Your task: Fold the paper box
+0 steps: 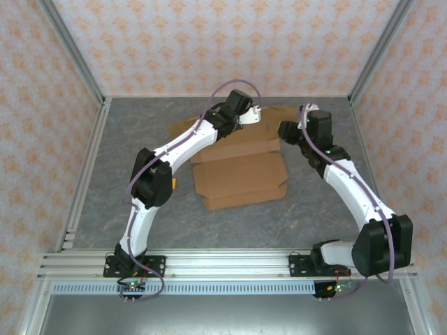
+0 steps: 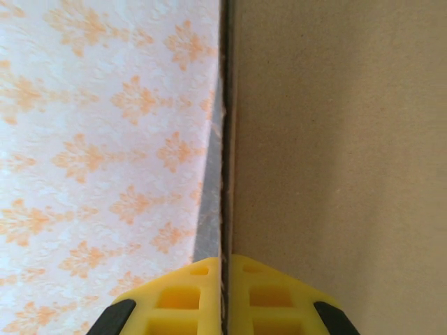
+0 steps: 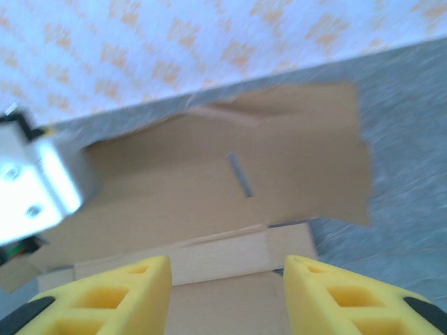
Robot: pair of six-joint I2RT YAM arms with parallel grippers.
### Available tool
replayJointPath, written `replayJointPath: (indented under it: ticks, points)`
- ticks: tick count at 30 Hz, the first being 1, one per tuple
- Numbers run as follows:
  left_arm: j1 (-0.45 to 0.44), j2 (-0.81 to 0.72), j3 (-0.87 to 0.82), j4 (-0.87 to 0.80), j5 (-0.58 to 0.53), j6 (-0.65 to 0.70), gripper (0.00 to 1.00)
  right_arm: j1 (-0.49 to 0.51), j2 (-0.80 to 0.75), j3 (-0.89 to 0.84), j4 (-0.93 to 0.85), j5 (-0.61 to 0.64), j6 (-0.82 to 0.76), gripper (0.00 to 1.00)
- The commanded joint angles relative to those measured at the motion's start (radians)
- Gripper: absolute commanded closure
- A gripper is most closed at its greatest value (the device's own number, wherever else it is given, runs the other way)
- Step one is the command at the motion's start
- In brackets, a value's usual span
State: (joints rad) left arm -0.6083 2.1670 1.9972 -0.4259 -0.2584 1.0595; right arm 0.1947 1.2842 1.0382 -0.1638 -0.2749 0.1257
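Observation:
The paper box [image 1: 241, 174] is a large brown die-cut cardboard sheet lying mostly flat in the middle of the grey table. Its far panel is lifted. My left gripper [image 1: 253, 115] is at the sheet's far edge, shut on that raised panel. In the left wrist view the yellow fingertips [image 2: 195, 289] pinch the cardboard's edge [image 2: 335, 139], which stands upright. My right gripper [image 1: 285, 130] hovers open over the sheet's far right part. In the right wrist view its fingers [image 3: 227, 269] are partly open above a folded strip, with the slitted panel [image 3: 209, 174] beyond.
The patterned back wall [image 1: 230, 42] stands close behind the box. Side walls with aluminium posts [image 1: 73, 52] flank the grey table [image 1: 126, 174]. A slotted rail [image 1: 230, 262] runs along the near edge. The left gripper's white body [image 3: 35, 181] shows in the right wrist view.

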Motion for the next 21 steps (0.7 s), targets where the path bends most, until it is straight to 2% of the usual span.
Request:
replayJointPath:
  ticks: [1,6,10,17,21]
  points:
    - [-0.03,-0.116,-0.093,0.169,-0.062,0.064,1.0,-0.033,-0.005,0.079,-0.098,0.036,-0.042,0.52]
    - [-0.049,-0.168,-0.269,0.388,-0.092,0.123,1.0,-0.054,0.056,0.204,-0.203,-0.035,-0.078,0.47]
    - [-0.063,-0.168,-0.344,0.496,-0.128,0.149,1.0,-0.059,0.103,0.276,-0.24,-0.171,-0.03,0.47]
    - [-0.092,-0.161,-0.442,0.635,-0.166,0.183,1.0,-0.059,0.195,0.375,-0.342,-0.273,0.154,0.48]
    - [-0.105,-0.149,-0.482,0.718,-0.195,0.221,1.0,-0.059,0.197,0.339,-0.307,-0.319,0.259,0.48]
